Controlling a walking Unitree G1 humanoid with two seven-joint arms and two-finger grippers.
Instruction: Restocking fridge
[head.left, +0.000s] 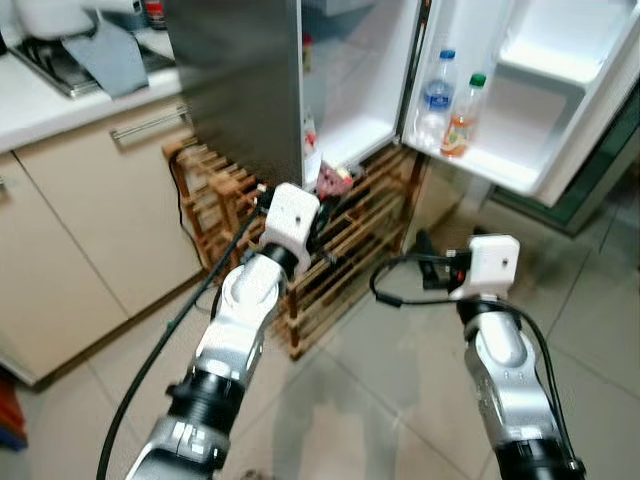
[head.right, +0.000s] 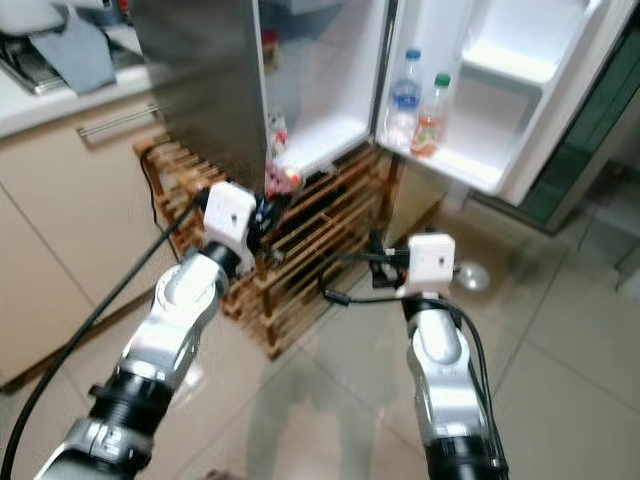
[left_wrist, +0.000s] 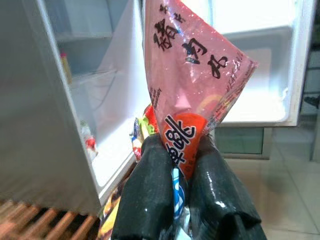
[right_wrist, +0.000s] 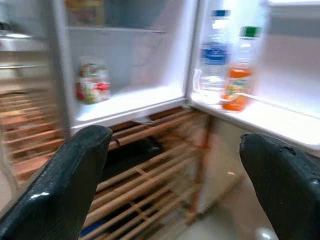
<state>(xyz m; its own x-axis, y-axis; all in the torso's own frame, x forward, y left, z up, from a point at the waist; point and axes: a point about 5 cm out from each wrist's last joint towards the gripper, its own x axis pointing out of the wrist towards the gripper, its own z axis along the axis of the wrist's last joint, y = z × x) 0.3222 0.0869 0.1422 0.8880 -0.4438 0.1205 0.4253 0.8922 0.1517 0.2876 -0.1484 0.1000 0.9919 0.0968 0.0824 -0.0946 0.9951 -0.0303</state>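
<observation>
Left eye view shows the small white fridge (head.left: 350, 80) open with a clear water bottle (head.left: 436, 98) and orange drink bottle (head.left: 462, 117) already in its door, while the left hand (left_wrist: 177, 172) grips a pink printed snack packet (left_wrist: 192, 75) short of the shelf, and the right hand (right_wrist: 175, 175) hangs spread and empty.

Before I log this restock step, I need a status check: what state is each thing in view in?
Fridge door: open.
Pink packet: gripped, held upright.
Left gripper: shut on the pink packet, before the open fridge.
Right gripper: open, holding nothing.
Water bottle: upright in the door shelf, capped.
Orange drink bottle: upright beside it, capped.
Jar: standing on the fridge's inner shelf.
</observation>
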